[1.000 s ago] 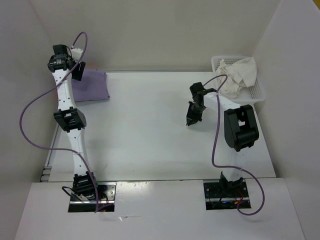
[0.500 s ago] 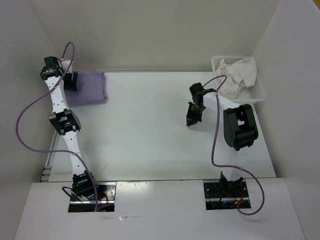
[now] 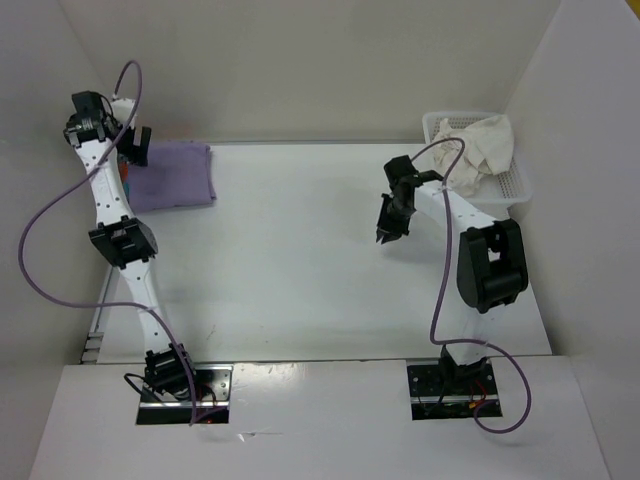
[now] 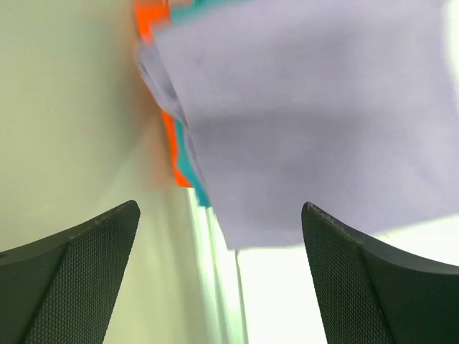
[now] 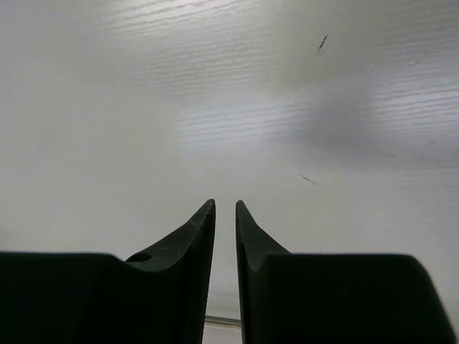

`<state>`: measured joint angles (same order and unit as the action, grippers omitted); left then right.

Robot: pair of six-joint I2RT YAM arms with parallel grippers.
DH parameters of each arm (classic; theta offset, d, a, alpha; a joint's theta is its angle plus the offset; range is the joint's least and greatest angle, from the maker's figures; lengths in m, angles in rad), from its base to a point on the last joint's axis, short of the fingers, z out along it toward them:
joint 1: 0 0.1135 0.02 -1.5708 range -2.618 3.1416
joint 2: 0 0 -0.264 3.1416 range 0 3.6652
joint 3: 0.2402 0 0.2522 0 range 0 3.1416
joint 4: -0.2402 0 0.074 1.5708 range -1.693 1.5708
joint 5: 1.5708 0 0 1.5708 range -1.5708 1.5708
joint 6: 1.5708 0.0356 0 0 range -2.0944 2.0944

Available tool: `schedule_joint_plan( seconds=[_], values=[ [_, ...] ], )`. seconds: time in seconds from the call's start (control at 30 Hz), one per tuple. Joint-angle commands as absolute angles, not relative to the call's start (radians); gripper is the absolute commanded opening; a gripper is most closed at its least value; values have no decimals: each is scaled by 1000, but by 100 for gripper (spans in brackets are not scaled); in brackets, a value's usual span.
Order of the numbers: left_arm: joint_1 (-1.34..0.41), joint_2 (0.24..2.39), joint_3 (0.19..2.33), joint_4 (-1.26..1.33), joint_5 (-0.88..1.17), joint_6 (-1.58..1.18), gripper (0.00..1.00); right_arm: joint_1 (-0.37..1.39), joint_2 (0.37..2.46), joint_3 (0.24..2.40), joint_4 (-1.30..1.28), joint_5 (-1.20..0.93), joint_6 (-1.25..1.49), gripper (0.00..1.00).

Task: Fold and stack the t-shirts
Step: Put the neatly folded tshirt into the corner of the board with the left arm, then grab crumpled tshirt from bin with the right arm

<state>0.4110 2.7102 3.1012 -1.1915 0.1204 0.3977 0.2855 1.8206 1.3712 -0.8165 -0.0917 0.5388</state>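
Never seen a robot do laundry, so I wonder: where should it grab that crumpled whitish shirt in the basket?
Probably the bunched fold heaped above the rim, pinched from straight above by the right gripper. The off-white t-shirt lies crumpled in the mesh basket, whose walls block a sideways approach.
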Motion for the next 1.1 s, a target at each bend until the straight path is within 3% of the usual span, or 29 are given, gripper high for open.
schedule_joint_plan(
  seconds=[0.0, 0.1, 0.13, 0.17, 0.2, 0.37, 0.47, 0.63, 0.77, 1.07],
  values=[
    [336, 2421, 3131, -1224, 233, 478, 100, 296, 1708, 1498, -897, 27, 480, 23],
    [261, 2257, 3131, -1226, 319, 543, 100, 296, 1687, 1601, -948, 102, 433, 32],
    [238, 2187, 3131, -1215, 340, 552, 100, 296, 1672, 1632, -957, 123, 419, 37],
    [215, 2154, 3107, -1198, 366, 552, 100, 296, 1672, 1700, -971, 145, 404, 49],
    [193, 2125, 3032, -1156, 400, 537, 100, 296, 1672, 1739, -971, 173, 390, 52],
    [20, 2086, 2885, -1179, 783, 549, 100, 184, 1758, 2047, -960, 310, 305, 70],
    [-67, 2198, 2962, -1212, 914, 463, 100, 75, 1906, 2261, -960, 233, 296, 75],
    [-253, 2287, 2861, -1248, 853, 503, 100, -76, 2149, 2547, -1002, 224, 342, 79],
    [-369, 2336, 2815, -1301, 836, 523, 100, -159, 2319, 2614, -1002, 224, 342, 84],
    [-391, 2431, 2813, -1292, 779, 492, 100, -198, 2646, 2683, -1022, 259, 342, 88]
  ],
)
